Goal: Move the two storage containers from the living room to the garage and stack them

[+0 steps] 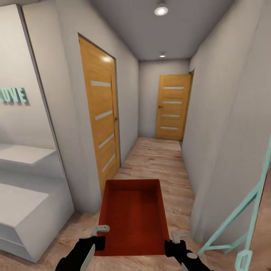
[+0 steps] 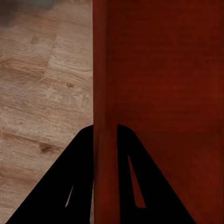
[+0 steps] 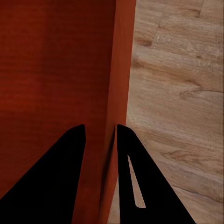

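Note:
A rust-red open-top storage container [image 1: 132, 214] hangs in front of me above the light wood plank floor [image 1: 158, 158] of a hallway. My left gripper [image 1: 99, 232] is shut on its left wall [image 2: 105, 93], one finger inside and one outside. On the opposite side my right gripper [image 1: 174, 241] is shut on the right wall [image 3: 120, 70] in the same way. The container [image 2: 163, 93] looks empty inside [image 3: 51, 70]. The garage is out of view.
A narrow corridor runs ahead with a honey-coloured door [image 1: 101, 113] on the left and another door [image 1: 172, 107] at the far end. White shelving [image 1: 26, 195] stands at near left. A teal frame [image 1: 241, 222] leans at near right.

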`<state>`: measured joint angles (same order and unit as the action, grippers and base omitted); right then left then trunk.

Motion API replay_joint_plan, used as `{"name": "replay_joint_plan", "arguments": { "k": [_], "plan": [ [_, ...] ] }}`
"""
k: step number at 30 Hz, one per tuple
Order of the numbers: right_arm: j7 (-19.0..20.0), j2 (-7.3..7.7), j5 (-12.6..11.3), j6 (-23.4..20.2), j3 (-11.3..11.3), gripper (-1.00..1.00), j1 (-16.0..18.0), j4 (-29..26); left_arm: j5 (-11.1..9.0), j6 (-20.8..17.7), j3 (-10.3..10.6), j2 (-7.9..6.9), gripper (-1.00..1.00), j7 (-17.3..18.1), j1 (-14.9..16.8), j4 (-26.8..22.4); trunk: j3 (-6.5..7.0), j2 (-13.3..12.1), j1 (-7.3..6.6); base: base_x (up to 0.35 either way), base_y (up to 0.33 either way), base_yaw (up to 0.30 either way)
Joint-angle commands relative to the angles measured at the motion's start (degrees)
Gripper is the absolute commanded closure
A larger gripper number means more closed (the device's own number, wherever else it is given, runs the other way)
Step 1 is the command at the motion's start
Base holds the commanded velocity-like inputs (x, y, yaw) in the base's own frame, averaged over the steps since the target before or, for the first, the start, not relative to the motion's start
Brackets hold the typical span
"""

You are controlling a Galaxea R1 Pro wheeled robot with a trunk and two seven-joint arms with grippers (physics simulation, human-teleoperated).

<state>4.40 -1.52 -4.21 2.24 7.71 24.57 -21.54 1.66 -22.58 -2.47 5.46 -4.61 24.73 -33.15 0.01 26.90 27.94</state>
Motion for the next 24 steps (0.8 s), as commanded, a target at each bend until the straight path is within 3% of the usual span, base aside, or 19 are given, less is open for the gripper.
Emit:
{"name": "replay_joint_plan", "arguments": {
  "k": [1, 10, 24],
  "plan": [
    [0.2, 0.03, 0.0, 0.2, 2.7, 1.00, -0.1, 0.0, 1.3, -0.4, -1.6, 0.08, 1.00, -0.3, 0.1, -0.2, -0.02, 0.0, 0.05, 0.299, 0.158, 0.000],
    [0.2, 0.03, 0.0, 0.2, 2.7, 1.00, -0.1, 0.0, 1.3, -0.4, -1.6, 0.16, 1.00, -0.3, 0.1, -0.2, -0.02, 0.0, 0.05, 0.299, 0.157, -0.025],
    [0.2, 0.03, 0.0, 0.2, 2.7, 1.00, -0.1, 0.0, 1.4, -0.4, -1.6, 0.19, 1.00, -0.3, 0.1, -0.2, -0.02, 0.0, 0.05, 0.299, 0.155, -0.267]
  ]
}}
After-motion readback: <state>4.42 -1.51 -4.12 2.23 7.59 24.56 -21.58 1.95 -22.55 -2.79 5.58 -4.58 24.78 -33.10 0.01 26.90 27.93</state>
